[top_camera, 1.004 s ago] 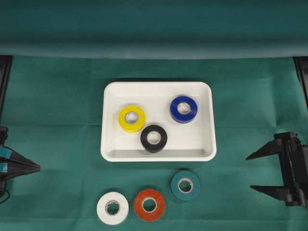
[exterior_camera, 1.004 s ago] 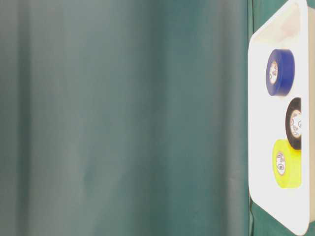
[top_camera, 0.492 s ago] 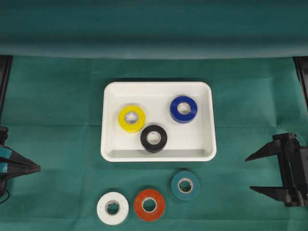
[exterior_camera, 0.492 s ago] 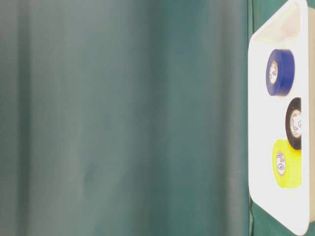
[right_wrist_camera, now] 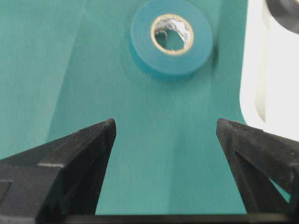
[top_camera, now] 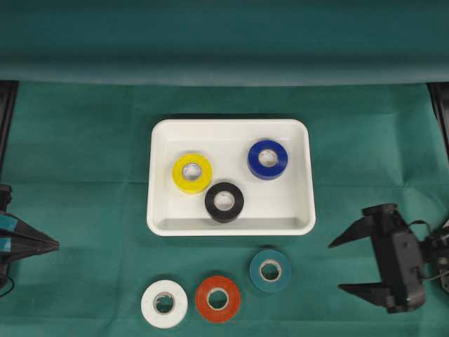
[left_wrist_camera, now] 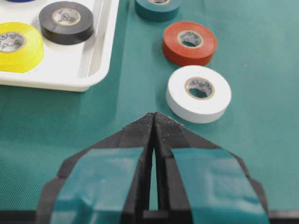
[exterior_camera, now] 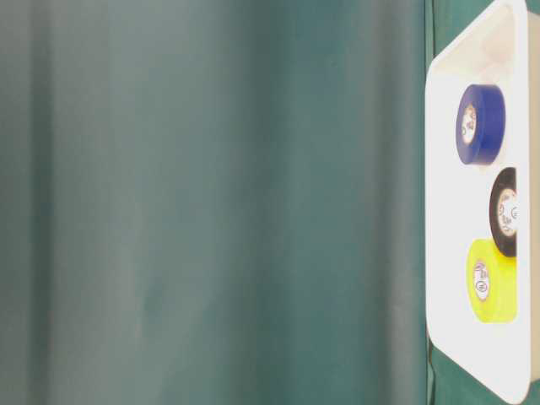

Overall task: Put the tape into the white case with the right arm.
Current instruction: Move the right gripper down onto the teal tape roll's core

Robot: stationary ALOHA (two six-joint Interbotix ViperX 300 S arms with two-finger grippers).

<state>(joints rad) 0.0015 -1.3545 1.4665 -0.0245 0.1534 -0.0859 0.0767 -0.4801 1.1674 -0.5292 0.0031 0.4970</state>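
Green cloth point(top_camera: 84, 154) covers the table and hangs behind it. On it sits the white case point(top_camera: 231, 130), holding yellow point(top_camera: 192, 173), black point(top_camera: 224, 201) and blue point(top_camera: 267, 159) rolls. Outside, just below its near rim, lie teal tape point(top_camera: 270, 269), red tape point(top_camera: 217, 298) and white tape point(top_camera: 164, 303). Right gripper point(top_camera: 337, 265) hovers to the right of the teal tape, jaws wide apart, holding nothing. Left gripper point(top_camera: 56, 244) waits at the left edge, jaws together.
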